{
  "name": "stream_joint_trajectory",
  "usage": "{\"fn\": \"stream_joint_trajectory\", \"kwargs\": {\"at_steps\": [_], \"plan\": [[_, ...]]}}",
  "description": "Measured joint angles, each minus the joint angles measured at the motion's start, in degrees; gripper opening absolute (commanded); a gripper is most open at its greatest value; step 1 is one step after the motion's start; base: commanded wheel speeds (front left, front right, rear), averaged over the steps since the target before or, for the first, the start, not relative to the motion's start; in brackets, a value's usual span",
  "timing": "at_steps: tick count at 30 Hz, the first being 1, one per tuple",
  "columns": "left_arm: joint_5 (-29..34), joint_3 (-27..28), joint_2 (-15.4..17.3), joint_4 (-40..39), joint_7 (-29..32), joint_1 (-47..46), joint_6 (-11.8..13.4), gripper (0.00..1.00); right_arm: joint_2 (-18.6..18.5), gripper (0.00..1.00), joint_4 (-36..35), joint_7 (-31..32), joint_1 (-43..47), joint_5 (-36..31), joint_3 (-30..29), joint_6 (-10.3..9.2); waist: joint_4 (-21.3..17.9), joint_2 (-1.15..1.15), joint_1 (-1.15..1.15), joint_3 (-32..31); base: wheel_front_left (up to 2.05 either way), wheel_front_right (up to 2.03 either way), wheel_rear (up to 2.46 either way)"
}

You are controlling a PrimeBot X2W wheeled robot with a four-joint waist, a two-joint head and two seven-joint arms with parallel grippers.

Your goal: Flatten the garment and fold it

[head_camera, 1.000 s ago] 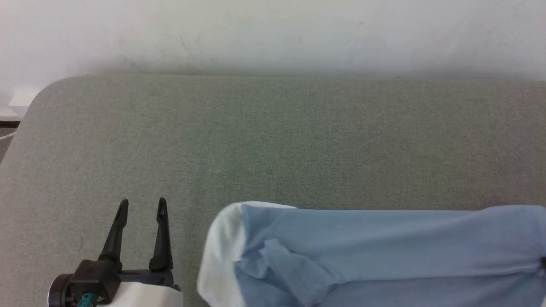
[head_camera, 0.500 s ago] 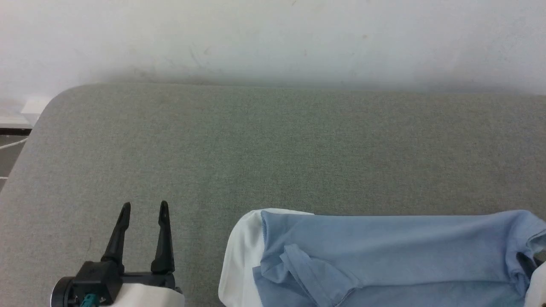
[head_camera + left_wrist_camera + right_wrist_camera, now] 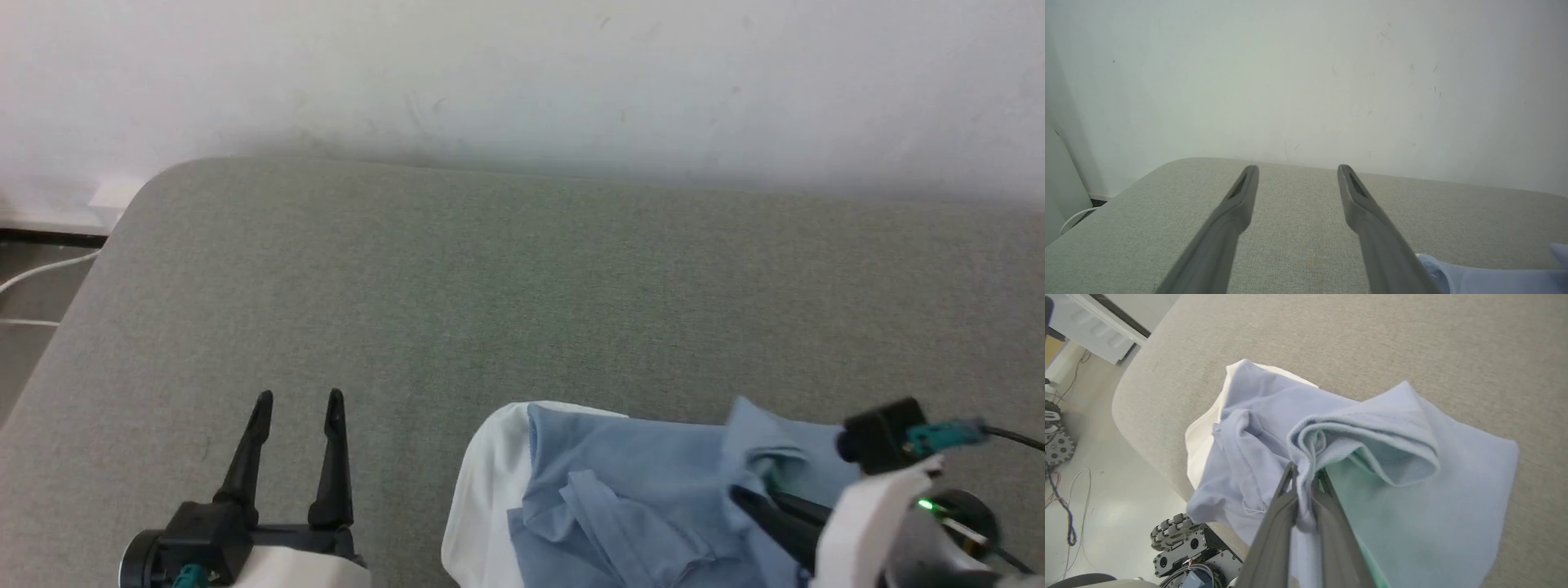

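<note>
The garment (image 3: 620,490) lying on the padded table (image 3: 490,286) by its near edge, my left gripper (image 3: 299,395) apart to its left over bare table, my right gripper (image 3: 1306,471) at its right end, a fold pinched between the fingers, wall (image 3: 522,73) behind the table

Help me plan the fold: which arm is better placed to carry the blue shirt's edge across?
Likely right. The right gripper is shut on a lifted edge of the light blue soft-fabric polo shirt. The left gripper stands open, apart from it, holding nothing.
</note>
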Motion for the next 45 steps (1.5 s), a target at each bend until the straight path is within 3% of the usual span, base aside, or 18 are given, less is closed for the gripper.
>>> {"fn": "stream_joint_trajectory", "kwargs": {"at_steps": [7,18,19,20,27,31,39,45], "plan": [[-0.36,-0.65,-0.01,0.32,0.00,-0.10,0.09,1.00,5.43,0.00,2.68,0.41,-6.95,0.07,7.82,0.00,2.48,0.00,0.00,0.72,0.00,0.00,0.00],[-0.43,-1.82,0.00,1.27,0.00,-1.46,0.07,1.00,8.82,0.00,17.07,-4.14,-13.19,-3.07,15.33,0.00,6.89,0.00,0.01,2.32,0.00,0.00,0.00],[-0.43,-1.90,-0.01,1.40,0.00,-1.48,0.07,1.00,8.98,0.35,18.27,-4.76,-13.57,-3.07,15.78,0.00,7.24,0.00,0.01,2.44,0.00,0.00,0.00],[-0.43,-1.96,0.00,1.53,0.00,-1.49,0.07,1.00,9.01,1.00,19.24,-5.58,-13.99,-3.05,16.42,0.00,7.57,0.00,0.00,2.54,0.00,0.00,0.00],[-0.43,-1.74,0.00,1.92,0.00,-1.48,0.07,1.00,9.64,1.00,21.20,-9.51,-16.85,0.24,21.90,0.00,8.41,0.00,0.00,2.39,0.00,0.00,0.00],[-0.42,-1.56,-0.01,2.15,0.00,-1.47,0.07,1.00,7.92,1.00,21.61,-12.93,-19.39,0.16,22.75,0.00,7.64,0.00,0.00,1.76,0.00,0.00,0.00],[-0.65,-0.57,-0.02,2.16,0.01,-1.35,-0.09,1.00,-0.01,1.00,25.03,-27.29,-27.43,-11.61,20.50,0.01,4.38,0.00,0.00,0.11,0.00,0.00,0.00],[-1.93,0.11,-0.01,1.56,0.00,-1.34,-0.09,1.00,-4.48,1.00,27.72,-38.24,-30.12,-20.04,13.29,0.01,0.97,0.00,0.00,-0.71,0.00,0.00,0.00]]}}
